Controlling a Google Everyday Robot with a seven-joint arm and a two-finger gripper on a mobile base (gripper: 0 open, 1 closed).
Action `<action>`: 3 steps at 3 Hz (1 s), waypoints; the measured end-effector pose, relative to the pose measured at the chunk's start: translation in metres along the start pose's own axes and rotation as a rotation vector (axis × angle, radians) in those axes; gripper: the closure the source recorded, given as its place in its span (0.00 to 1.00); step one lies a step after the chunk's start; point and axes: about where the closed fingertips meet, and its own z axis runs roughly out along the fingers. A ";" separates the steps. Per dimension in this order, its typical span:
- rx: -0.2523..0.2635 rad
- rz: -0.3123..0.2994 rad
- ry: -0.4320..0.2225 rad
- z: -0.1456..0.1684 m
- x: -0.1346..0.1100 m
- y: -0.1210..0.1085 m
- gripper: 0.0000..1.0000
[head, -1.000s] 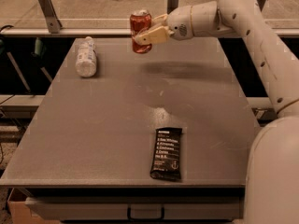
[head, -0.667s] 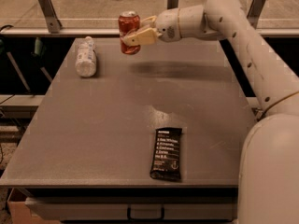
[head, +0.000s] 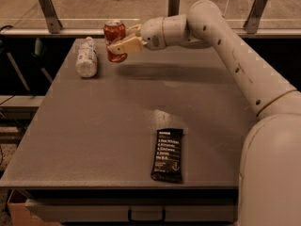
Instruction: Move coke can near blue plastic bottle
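Snack-bar wrapper (head: 168, 155): is lying flat on the table (head: 94, 126), well apart from the blue plastic bottle (head: 86, 58), nearer the camera and to its right; it is playing no part in the task.
Arm (head: 225, 46): is reaching in from the right, toward the bottle.
Gripper (head: 120, 40): is hanging just to the right of the bottle, its two fingers pinching the coke can (head: 114, 34) from the side.
Coke can: is being held roughly upright and slightly tilted, just beside the bottle on its right and apart from it. Judging by the shadow on the table, it is hanging off the surface.
Blue plastic bottle: is lying on its side, cap end pointing away from the camera.
Done: the grasp and most of the carry toward the bottle are looking complete.
Left: lowering the can beside the bottle, releasing it and clearing the gripper without knocking either item.
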 end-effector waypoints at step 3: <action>0.043 0.041 0.024 0.022 0.026 0.000 0.29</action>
